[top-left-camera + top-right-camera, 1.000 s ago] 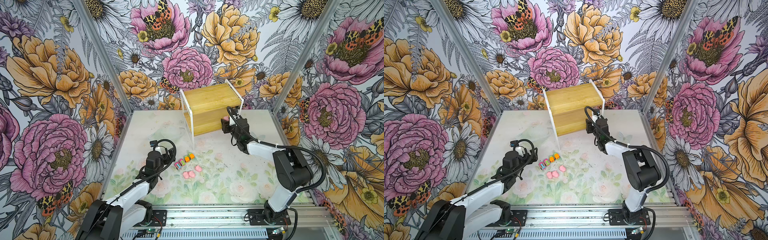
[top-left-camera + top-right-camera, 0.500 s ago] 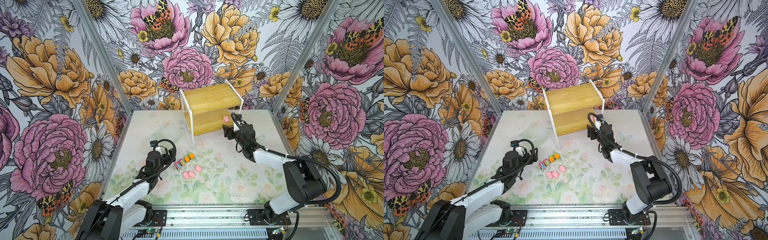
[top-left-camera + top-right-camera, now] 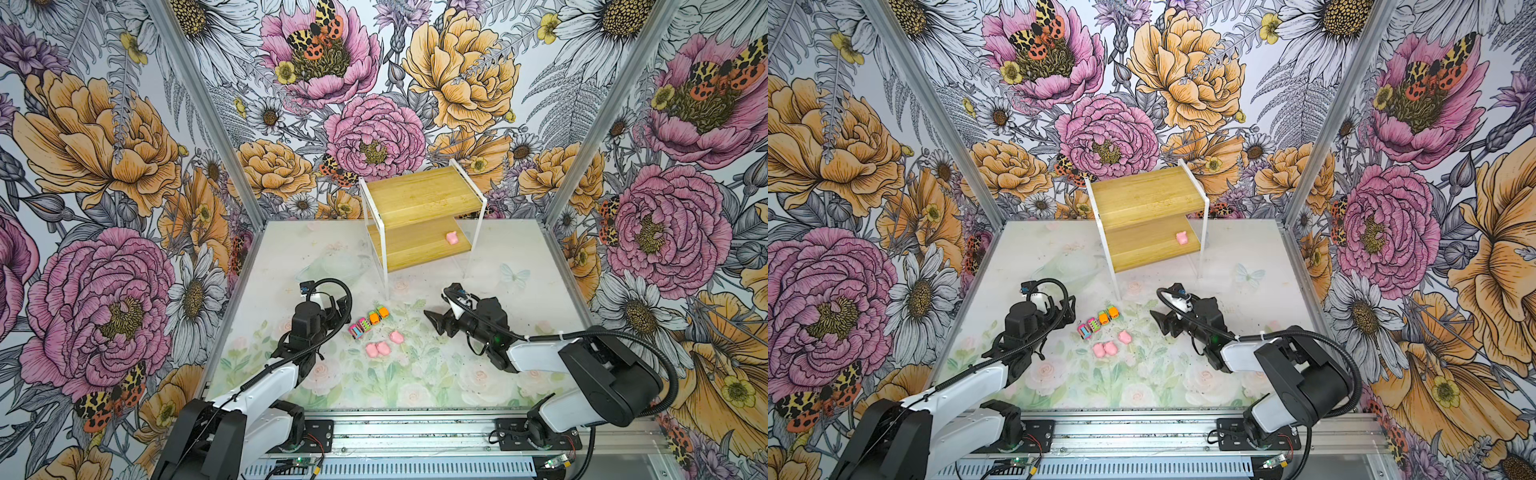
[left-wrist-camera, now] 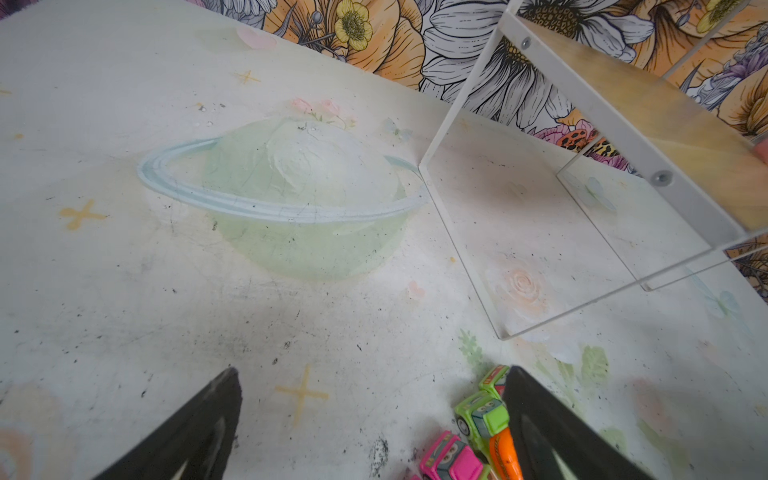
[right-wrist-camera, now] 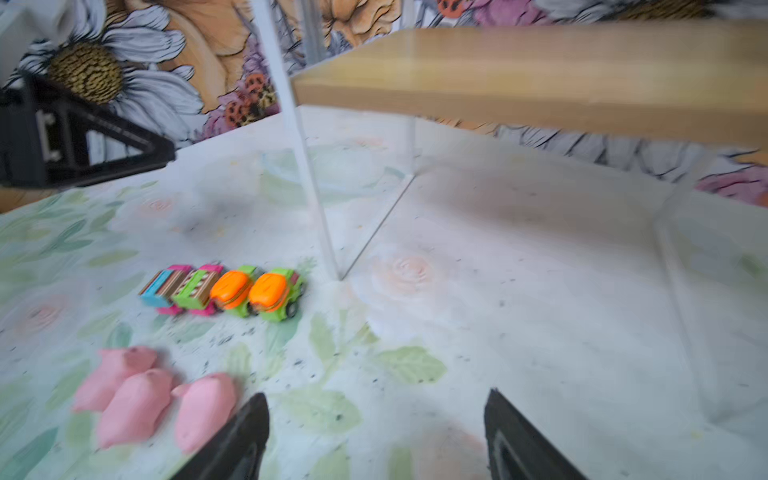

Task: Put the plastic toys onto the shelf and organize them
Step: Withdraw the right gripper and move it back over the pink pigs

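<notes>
The shelf (image 3: 419, 195) stands at the back of the tabletop (image 3: 519, 257), near the rear wall, and its upper board is bare. One pink pig (image 3: 451, 237) sits on the lower board (image 3: 399, 249), close to that board's right end in both top views. The other toys lie on the tabletop in front of the shelf, between the two arms. Two pink cars (image 3: 360, 328) with striped tops and two orange-and-green cars (image 3: 377, 315) form one slanting row, side against side. The green end of the row is nearest the shelf's front left leg. Just in front of that row lie three pink pigs (image 3: 383, 348): two pressed together and the third just beside them, toward the right arm.

The left hand (image 4: 372, 370) is spread wide and holds nothing. It hovers over the tabletop at the left of the car row. In the left wrist view one of its fingers (image 4: 540, 415) stands right against the orange-and-green cars, though whether it touches them cannot be told. The right hand (image 5: 376, 392) is also spread wide and empty. It hangs over the tabletop to the right of the toys, apart from the shelf. In the right wrist view the nearest pig lies just beside one finger (image 5: 245, 432), with bare tabletop between the two fingers
</notes>
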Controlling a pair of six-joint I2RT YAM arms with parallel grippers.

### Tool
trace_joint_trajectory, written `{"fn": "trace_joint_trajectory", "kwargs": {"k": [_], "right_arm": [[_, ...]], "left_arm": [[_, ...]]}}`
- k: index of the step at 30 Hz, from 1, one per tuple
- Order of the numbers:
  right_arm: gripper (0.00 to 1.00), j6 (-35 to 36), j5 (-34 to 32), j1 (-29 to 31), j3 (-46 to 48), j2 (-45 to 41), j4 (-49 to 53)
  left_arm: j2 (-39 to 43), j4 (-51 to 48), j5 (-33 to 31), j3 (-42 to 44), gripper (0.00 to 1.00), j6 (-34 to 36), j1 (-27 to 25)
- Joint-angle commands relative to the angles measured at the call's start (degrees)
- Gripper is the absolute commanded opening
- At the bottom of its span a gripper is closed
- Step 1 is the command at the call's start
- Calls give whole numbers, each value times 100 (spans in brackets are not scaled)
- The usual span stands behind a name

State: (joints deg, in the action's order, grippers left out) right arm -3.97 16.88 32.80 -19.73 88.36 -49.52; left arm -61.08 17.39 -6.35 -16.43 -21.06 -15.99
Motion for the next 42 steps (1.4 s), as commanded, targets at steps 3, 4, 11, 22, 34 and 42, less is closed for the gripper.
{"fn": "trace_joint_trajectory", "kwargs": {"k": [3, 4, 11, 22, 34, 42], "right_arm": [[80, -188, 442, 542, 245, 870, -1754], [80, -204, 477, 592, 229, 1011, -1827], [78, -218, 611, 857, 25, 1624, -2084], [76, -122, 513, 1176, -312, 2219, -2064], [67, -154, 421, 1478, -641, 2731, -2069], [64, -122, 298, 1493, -752, 2864, -2065]], "left_arm": [[-45, 99, 151, 6, 99, -12, 53], [-52, 94, 160, 6, 99, -8, 56], [-72, 72, 162, -23, 99, -22, 75], [-203, 13, 195, -107, 99, -17, 88], [-185, 9, 170, -87, 99, -30, 90], [-168, 9, 163, -80, 99, -47, 105]]}}
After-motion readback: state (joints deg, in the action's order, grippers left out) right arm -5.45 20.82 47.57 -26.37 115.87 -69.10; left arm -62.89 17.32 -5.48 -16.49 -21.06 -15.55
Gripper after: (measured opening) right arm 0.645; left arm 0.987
